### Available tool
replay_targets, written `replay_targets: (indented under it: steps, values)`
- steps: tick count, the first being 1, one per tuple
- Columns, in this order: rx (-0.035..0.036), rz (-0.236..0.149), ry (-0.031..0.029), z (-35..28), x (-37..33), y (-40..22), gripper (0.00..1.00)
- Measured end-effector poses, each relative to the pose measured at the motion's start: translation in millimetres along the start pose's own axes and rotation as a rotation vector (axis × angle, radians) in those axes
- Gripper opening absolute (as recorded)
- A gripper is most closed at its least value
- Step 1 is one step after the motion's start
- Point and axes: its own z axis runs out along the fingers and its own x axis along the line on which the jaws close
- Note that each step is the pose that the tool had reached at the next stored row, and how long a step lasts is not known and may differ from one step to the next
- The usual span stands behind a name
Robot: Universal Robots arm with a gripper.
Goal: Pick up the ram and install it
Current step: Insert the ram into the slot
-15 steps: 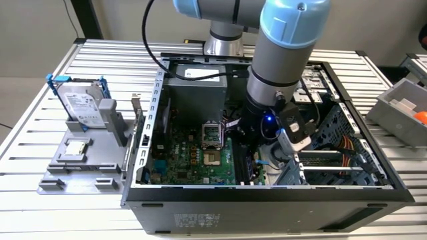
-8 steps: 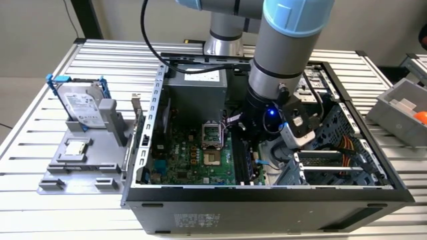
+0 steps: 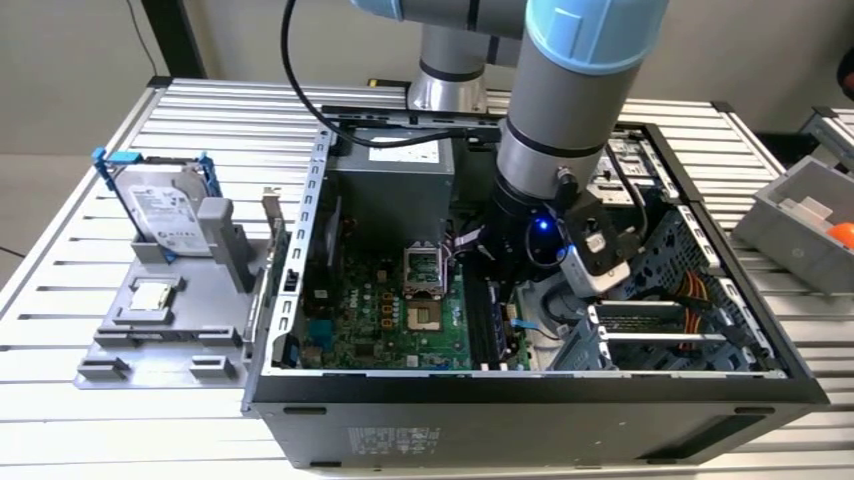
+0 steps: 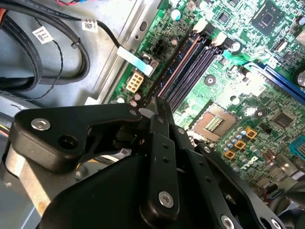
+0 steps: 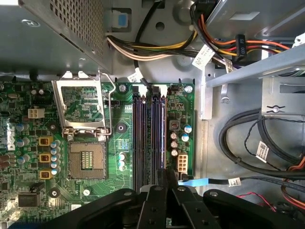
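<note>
Black gripper (image 5: 164, 183) inside open case (image 3: 534, 395), fingers closed on ram (image 4: 178, 71), ram on edge in outermost slot (image 5: 162, 138) on green motherboard (image 5: 114, 143), hard drive (image 3: 167, 210) outside.

A silver hard drive (image 3: 171, 208) in a blue frame stood upright on a grey holder (image 3: 160, 330) (beside the open computer case (image 3: 534, 410)) on the slatted bench (image 3: 80, 440).

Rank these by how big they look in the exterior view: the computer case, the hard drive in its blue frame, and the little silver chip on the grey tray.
1. Computer case, by far the largest.
2. Hard drive in its blue frame.
3. Silver chip, the smallest.
</note>
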Motion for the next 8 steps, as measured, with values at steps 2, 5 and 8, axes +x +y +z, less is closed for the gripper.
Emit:
replay_targets:
  steps: [2,5,8]
  values:
    - [0.0000,0.000,0.0000,0.0,0.1,0.0,0.00]
    - [0.0000,0.000,0.0000,0.0,0.1,0.0,0.00]
    - [-0.0001,0.000,0.0000,0.0,0.2,0.0,0.00]
